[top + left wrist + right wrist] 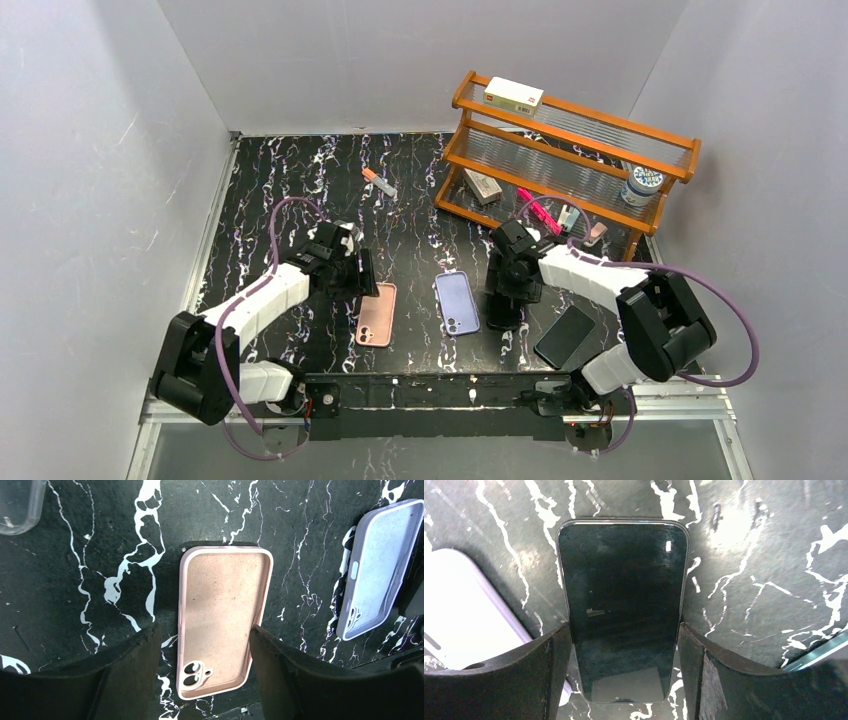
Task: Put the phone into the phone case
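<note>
Black glass phone [621, 580] lies flat just right of the lilac case [457, 302], the right gripper [624, 630] hugging its long edges (pinching or not, I cannot tell). Squeeze evenly, lift level. Spread wide, the left gripper [205, 629] hangs astride the pink case [225, 605].

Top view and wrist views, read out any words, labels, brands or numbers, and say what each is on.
No text is legible.
Print on the white cardboard box atop the orange wooden rack: too small to read.
Label on the round blue-and-white-lidded jar: blurred.
The black phone, pink silicone case and lilac silicone case: no text.
</note>
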### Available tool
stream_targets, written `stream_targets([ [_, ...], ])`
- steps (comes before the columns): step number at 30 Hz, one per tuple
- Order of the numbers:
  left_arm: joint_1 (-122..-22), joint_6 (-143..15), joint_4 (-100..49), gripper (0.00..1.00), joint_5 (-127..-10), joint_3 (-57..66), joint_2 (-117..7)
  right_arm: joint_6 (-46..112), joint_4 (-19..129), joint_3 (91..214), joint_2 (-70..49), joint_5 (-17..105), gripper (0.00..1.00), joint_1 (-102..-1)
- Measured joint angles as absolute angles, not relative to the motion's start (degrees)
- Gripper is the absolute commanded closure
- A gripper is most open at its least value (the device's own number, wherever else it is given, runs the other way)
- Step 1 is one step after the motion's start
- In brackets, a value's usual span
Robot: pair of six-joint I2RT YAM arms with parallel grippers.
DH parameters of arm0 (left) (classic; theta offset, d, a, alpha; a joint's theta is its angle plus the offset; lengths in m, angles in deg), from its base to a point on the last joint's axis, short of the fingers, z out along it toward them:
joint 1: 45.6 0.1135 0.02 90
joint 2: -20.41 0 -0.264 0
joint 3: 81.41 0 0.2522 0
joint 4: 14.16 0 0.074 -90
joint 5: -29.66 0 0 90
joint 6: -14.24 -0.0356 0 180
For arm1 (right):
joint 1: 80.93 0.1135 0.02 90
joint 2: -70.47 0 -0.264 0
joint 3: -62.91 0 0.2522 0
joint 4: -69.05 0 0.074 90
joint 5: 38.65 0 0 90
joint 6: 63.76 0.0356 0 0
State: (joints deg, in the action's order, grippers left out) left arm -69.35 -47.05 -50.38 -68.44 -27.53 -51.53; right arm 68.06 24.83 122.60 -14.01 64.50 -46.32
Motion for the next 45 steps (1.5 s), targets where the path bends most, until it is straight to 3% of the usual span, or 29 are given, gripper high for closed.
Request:
stream_targets([
  [5,-70.2,-46.6,-50.1,0.47,-68.5,-27.5,-53.2,67.8,23.7,122.6,-11.8,60.8,0.51,-45.5],
  [13,-73.2,-45.9,-50.2,0.51,-67.2,-27.6,-56.4,67.9,23.5,122.6,-8.6,57.1,0.52,-44.6],
  [22,-75.1,-42.8,-46.6,0.83,-67.6,-29.7,-57.7,68.5,23.8,122.6,-3.9,53.2,0.53,-42.8],
  [29,-76.9,-36.2,-39.7,1.0,-69.5,-34.0,-56.0,70.4,26.3,122.6,0.1,49.9,0.56,-41.5],
  [39,-77.3,-23.0,-30.3,0.89,-68.0,-41.4,-50.7,73.1,30.2,123.5,-3.1,48.1,0.56,-35.2],
  [45,-77.4,-16.9,-27.1,0.66,-67.6,-45.7,-44.4,74.5,32.7,126.8,-8.4,48.2,0.56,-30.9],
])
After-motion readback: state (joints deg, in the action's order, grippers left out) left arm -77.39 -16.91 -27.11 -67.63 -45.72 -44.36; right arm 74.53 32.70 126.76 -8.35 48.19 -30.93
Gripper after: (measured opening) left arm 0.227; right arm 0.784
